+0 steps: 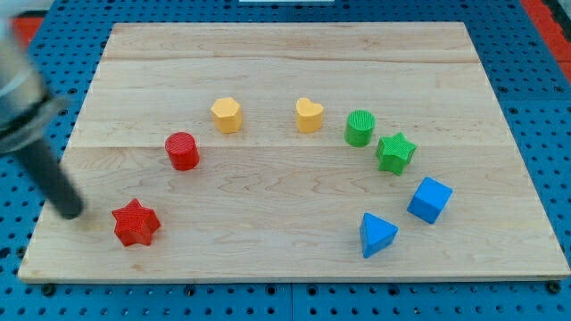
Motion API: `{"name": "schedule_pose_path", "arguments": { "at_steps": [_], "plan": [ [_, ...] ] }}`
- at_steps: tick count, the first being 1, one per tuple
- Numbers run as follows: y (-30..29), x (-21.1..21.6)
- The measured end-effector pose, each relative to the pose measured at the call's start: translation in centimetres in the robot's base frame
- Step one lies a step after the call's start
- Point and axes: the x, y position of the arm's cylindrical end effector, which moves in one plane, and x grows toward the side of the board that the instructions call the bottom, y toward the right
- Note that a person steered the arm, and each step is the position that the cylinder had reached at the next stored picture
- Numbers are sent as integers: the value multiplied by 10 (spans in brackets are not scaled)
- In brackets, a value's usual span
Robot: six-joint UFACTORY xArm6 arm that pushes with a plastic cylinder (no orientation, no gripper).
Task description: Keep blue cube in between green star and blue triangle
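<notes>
Currently, my tip [70, 212] rests near the left edge of the wooden table [285, 53], close to the red star. As an end effector it is only a plain dark rod, with nothing to part or close and nothing held. It slants in from the view's upper left, blurred higher up, and its lower end sits just left of the red star [136, 224], with a small gap between them.

Over on the view's right, the blue cube [430, 199] lies below and slightly right of the green star [395, 152], near it but not touching. The blue triangle [377, 234] lies below and to the left of the cube, also close and apart from it. So the cube sits roughly between the star and the triangle, pushed a little to the right of a straight line joining them.

The remaining blocks form an arc across the middle of the table. A green cylinder [359, 127] stands just up and left of the green star. A yellow heart [310, 115] lies to the left of the cylinder, and a yellow hexagon-like block [227, 114] sits farther left. A red cylinder [182, 151] lies below and left of that, above the red star.
</notes>
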Motion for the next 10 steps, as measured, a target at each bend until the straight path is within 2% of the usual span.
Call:
{"name": "schedule_pose_path", "arguments": {
  "at_steps": [1,3,4,5,8,9,10],
  "plan": [
    [40,39],
    [118,8],
    [124,43],
    [173,62],
    [395,48],
    [434,61],
    [497,32]
  ]
}}
